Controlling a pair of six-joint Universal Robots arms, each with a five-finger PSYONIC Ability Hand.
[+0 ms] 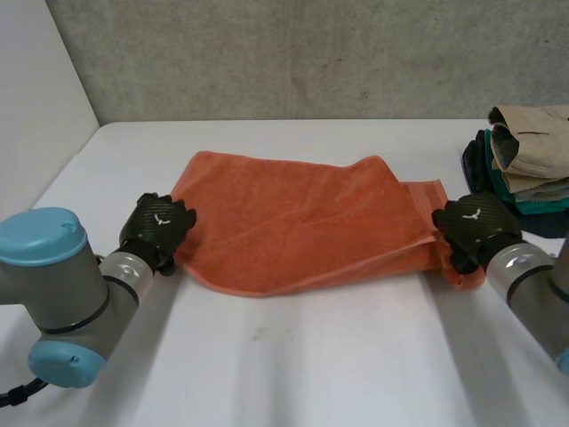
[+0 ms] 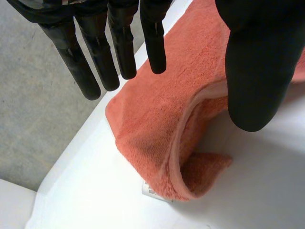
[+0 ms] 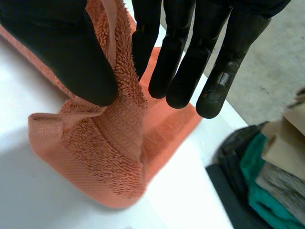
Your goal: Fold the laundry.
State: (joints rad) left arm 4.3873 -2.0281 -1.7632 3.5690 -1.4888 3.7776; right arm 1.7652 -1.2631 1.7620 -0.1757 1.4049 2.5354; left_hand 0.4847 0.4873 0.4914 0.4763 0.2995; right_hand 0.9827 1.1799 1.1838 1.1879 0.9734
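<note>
Both arms come in low over the desk, left arm (image 1: 62, 294) bent at its blue-capped joint, right arm (image 1: 533, 285) reaching in from the far side. Left hand (image 1: 158, 227) sits back-up with its fingers (image 2: 97, 52) straight and well off the thumb (image 2: 252, 71), so nothing's pinched there. Right hand (image 1: 473, 229) is different: thumb pressed toward straight fingers, a fold of the towel (image 3: 119, 143) nipped between them.

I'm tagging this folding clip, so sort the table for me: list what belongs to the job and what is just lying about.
Part of the job:
orange towel
left robot hand, fingers straight at one end of it
right robot hand, pinching the other end

Lying about:
stack of clothes near the right robot hand, untouched
</note>
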